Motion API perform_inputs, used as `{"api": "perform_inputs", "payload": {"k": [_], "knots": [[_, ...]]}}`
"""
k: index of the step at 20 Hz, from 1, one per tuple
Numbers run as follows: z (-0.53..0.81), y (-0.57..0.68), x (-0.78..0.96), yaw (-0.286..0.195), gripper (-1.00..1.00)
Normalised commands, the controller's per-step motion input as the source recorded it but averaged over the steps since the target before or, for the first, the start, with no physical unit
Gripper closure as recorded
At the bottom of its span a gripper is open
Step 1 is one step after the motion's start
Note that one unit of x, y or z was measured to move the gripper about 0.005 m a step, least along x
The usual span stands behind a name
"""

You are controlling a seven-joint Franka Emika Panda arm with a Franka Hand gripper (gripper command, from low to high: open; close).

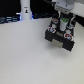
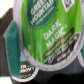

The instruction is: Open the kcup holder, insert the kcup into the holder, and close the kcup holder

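Exterior view: the gripper hangs directly above the kcup holder, a black boxy unit on the pale matte counter; pod tops show beneath it. A slim white post stands well apart. Wrist view: the kcup, round with a glossy green printed lid, sits held between the closed gripper's dark fingers.

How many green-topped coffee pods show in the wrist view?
2. One green-topped pod fills most of the wrist view; a second pod sits partly cut off at the picture's edge. Others may be hidden behind them.
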Motion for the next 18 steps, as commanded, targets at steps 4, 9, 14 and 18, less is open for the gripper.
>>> {"api": "perform_inputs", "payload": {"k": [4,9,14,18], "knots": [[0.08,0.0,-0.1,-0.01,1.0],[0.27,-0.16,-0.25,-0.034,1.0],[0.14,-0.24,-0.18,-0.037,1.0],[-0.16,-0.07,-0.04,0.01,1.0]]}}
